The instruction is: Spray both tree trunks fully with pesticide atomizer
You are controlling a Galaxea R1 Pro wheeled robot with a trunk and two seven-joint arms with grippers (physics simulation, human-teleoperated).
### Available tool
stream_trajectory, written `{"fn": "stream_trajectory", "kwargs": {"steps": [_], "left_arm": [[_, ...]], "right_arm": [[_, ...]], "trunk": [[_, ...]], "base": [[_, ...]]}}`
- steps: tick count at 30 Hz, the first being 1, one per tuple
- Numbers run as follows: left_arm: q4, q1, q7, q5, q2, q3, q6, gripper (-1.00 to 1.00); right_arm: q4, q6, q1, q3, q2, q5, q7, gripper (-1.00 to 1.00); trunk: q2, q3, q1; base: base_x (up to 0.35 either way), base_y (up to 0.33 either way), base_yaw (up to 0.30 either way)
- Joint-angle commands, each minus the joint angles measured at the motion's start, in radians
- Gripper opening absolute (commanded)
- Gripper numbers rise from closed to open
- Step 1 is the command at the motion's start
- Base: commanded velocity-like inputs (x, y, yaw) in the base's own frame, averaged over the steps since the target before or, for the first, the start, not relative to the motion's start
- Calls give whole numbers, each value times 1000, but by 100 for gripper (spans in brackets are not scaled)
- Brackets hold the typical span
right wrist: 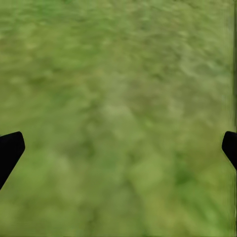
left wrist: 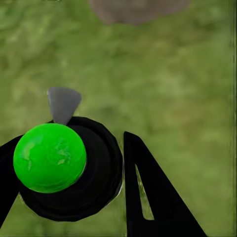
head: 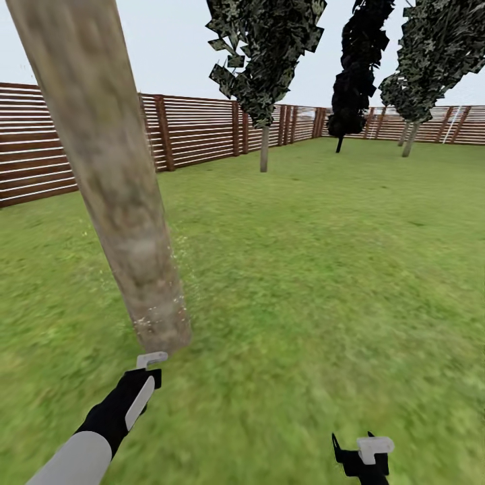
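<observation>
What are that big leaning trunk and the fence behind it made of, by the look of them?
The tree trunk looks like bark-covered wood: mottled grey-brown, matt, with tiny white specks near its base. The fence looks like reddish-brown wooden slats on darker posts, though a render leaves that open.

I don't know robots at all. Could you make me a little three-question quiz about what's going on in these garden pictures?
1. True or false: the left gripper holds the atomizer.
2. What does the right gripper hold? A) a bottle B) nothing C) a branch
3. Fill in: white specks of pesticide speckle the lower part of the near ____.

Key:
1. True; the wrist view shows its fingers around the dark bottle with the green top.
2. B; it hangs open over the grass.
3. Trunk.
</observation>
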Motion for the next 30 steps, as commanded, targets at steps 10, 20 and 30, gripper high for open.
{"fn": "stream_trajectory", "kwargs": {"steps": [10, 20, 30], "left_arm": [[0, 0, 0, 1, -1, -2, 0, -100], [0, -16, 7, 1, -12, -6, 17, -100], [-11, -110, 120, -7, -68, -1, 119, -100]], "right_arm": [[0, 0, 0, 0, 0, 0, 0, 100], [0, 0, 0, 0, 0, 0, 0, 100], [0, 0, 0, 0, 0, 0, 0, 100]], "trunk": [[0, 0, 0], [0, 0, 0], [0, 0, 0]], "base": [[99, -271, 151], [27, -78, 160], [0, 0, 0]]}}
